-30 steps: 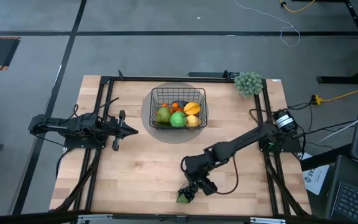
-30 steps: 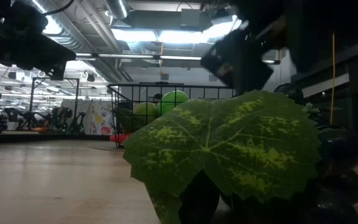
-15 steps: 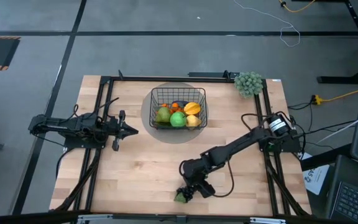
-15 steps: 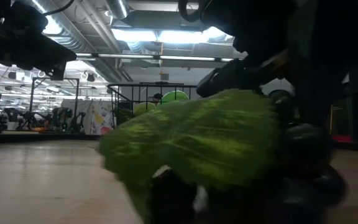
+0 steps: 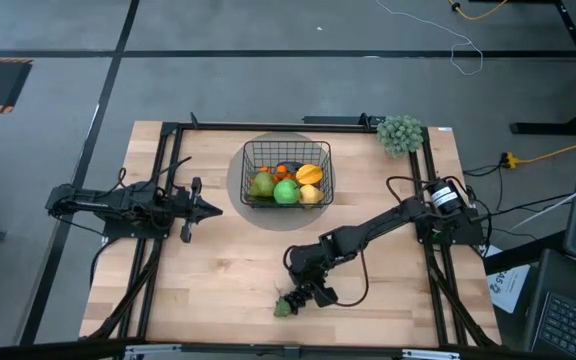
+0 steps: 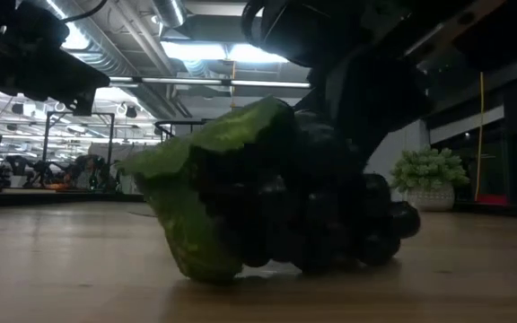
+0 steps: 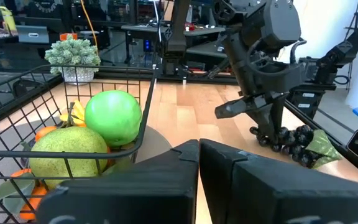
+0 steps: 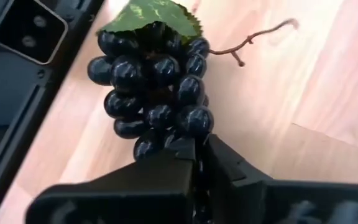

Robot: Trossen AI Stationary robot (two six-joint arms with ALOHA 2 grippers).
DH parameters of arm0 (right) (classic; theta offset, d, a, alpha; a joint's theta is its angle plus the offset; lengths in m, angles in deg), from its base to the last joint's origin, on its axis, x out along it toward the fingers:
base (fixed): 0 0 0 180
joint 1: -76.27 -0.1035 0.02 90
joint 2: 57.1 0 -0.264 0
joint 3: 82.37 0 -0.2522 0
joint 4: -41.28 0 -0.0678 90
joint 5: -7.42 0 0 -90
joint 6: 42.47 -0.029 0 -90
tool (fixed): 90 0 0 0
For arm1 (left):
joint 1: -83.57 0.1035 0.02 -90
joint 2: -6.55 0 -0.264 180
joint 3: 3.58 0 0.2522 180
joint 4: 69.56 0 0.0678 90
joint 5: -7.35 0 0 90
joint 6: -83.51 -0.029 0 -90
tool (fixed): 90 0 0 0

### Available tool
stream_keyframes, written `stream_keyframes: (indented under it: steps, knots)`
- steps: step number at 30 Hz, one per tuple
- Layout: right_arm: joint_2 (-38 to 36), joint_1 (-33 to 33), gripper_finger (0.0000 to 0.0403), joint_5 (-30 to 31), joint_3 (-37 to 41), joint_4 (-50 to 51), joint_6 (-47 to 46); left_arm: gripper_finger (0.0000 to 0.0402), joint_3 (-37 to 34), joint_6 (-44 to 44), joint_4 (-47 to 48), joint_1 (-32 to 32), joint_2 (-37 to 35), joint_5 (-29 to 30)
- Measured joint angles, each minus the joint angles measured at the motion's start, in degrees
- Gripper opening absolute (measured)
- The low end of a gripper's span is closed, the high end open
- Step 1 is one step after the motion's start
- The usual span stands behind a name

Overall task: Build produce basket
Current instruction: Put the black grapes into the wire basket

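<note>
Right pincer point(image 5: 304, 297) pressed together at grapes' point(image 5: 290, 303) edge, counter's point(image 5: 218, 270) 6 o'clock; real hold unclear. Basket point(image 5: 286, 172) at 12, holding pear, apple, oranges. Left pincer point(image 5: 211, 209) pressed together, empty, parked at 9.

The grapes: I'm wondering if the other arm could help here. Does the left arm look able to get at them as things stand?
Probably not easily. The grapes lie at the table's near edge with the right gripper shut on them, covering the bunch from above. The left gripper waits shut at the table's left side, well away.
</note>
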Motion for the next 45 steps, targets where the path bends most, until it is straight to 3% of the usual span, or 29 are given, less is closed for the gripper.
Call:
stream_keyframes:
  steps: [8, 14, 20, 34, 45]
  knots:
    - [-2.70, 0.80, 0.0001, 4.32, 0.14, 2.78, -2.36, 0.0009, 0.00, 0.02, -0.02, 0.02, 0.00, -0.02]
    - [-7.80, 0.95, 0.0000, 16.06, -4.04, 17.31, -3.18, 0.0018, 0.00, 0.00, -0.02, 0.01, 0.00, 0.00]
    - [-10.99, 0.93, 0.0000, 23.40, -9.96, 27.09, -3.05, 0.0020, 0.00, 0.00, -0.01, 0.02, 0.00, 0.00]
    - [-11.50, 4.42, 0.0000, 28.93, -38.17, 46.26, 5.82, 0.0002, -0.01, 0.02, -0.02, 0.01, 0.00, -0.01]
    - [-11.50, 14.48, 0.0000, 35.88, -54.26, 50.59, 14.03, 0.0013, -0.01, 0.01, -0.01, 0.02, 0.00, -0.02]
